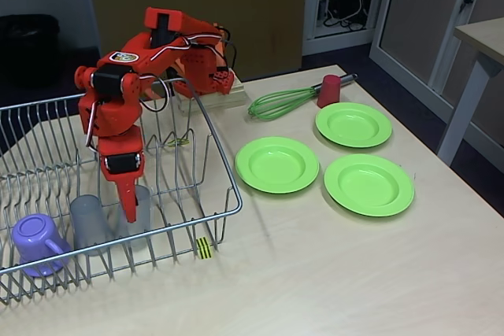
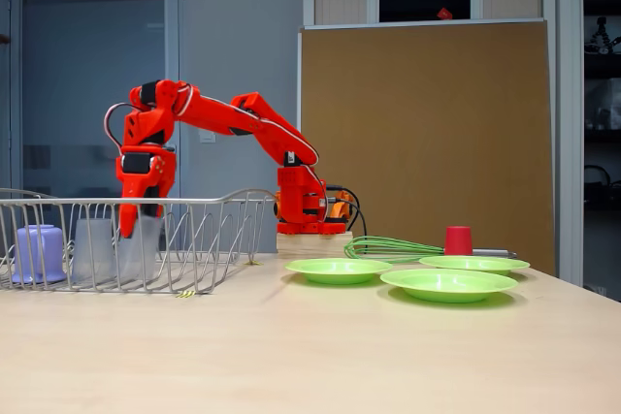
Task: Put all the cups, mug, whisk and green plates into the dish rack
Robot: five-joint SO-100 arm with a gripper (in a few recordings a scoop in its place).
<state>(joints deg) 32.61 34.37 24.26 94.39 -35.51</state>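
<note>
Purple mug [image 1: 35,240] and two grey tumblers [image 1: 88,222] in dish rack [image 1: 224,214]; jaws around second tumbler [image 1: 140,204], grip unclear. Left on tabletop [image 1: 315,273]: red cup [image 1: 329,90], whisk [image 1: 283,103], three green plates [image 1: 277,164].

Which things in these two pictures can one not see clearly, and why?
- Whether the gripper holds the grey cup: its fingers overlap the cup in both fixed views.
- The whisk handle's middle: the red cup covers it.
- The mug handle: rack wires blur it.

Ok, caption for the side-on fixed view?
Gripper releases a grey cup in the dish rack; plates wait.
</note>
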